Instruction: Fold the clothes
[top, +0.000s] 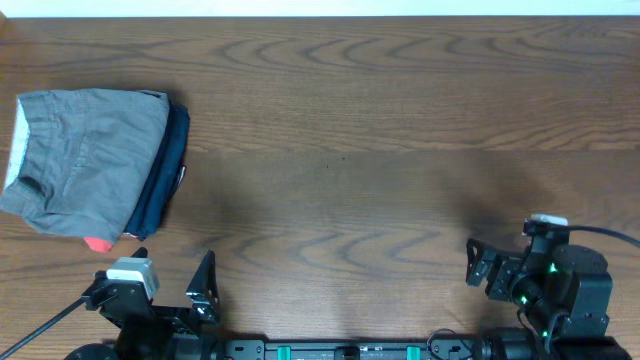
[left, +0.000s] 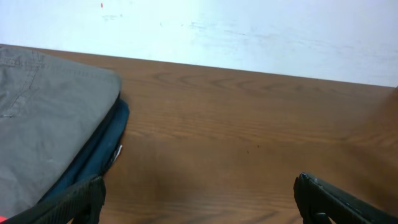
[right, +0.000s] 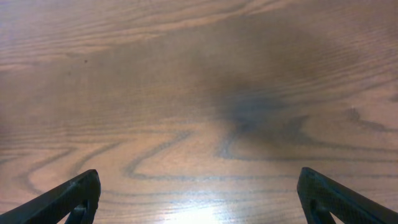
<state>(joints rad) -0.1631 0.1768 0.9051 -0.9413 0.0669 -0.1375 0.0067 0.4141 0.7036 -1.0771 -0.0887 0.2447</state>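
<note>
Black fingertips (left: 74, 202) frame the bottom corners of the left wrist view. The left gripper (left: 199, 208) has its jaws spread wide, with only wood showing between them. The right gripper (right: 202, 202) is spread just as wide, its fingers (right: 68, 199) at the two lower corners of its own view, over wood grain and a soft dark shadow.

Brown wooden table (top: 380, 150) fills nearly all of the overhead view, with both arms sitting at its near edge.

The grey shorts (top: 85, 160) lie at the far left of the table as a compact, flattened bundle. The lighter waistband lining (top: 20, 140) shows along their left edge. They sit ahead of the left gripper and to its left, apart from it and outside the span of its jaws. In the left wrist view their grey cloth fills the left side, just beyond the left fingertip. The right gripper is well apart from them, on the opposite side of the table.

Under the shorts is a folded navy-blue garment (top: 165, 165), its layered edge sticking out along their right side.

A small red cloth (top: 97, 243) peeks out at the near edge of the pile, between the shorts and the left arm.
</note>
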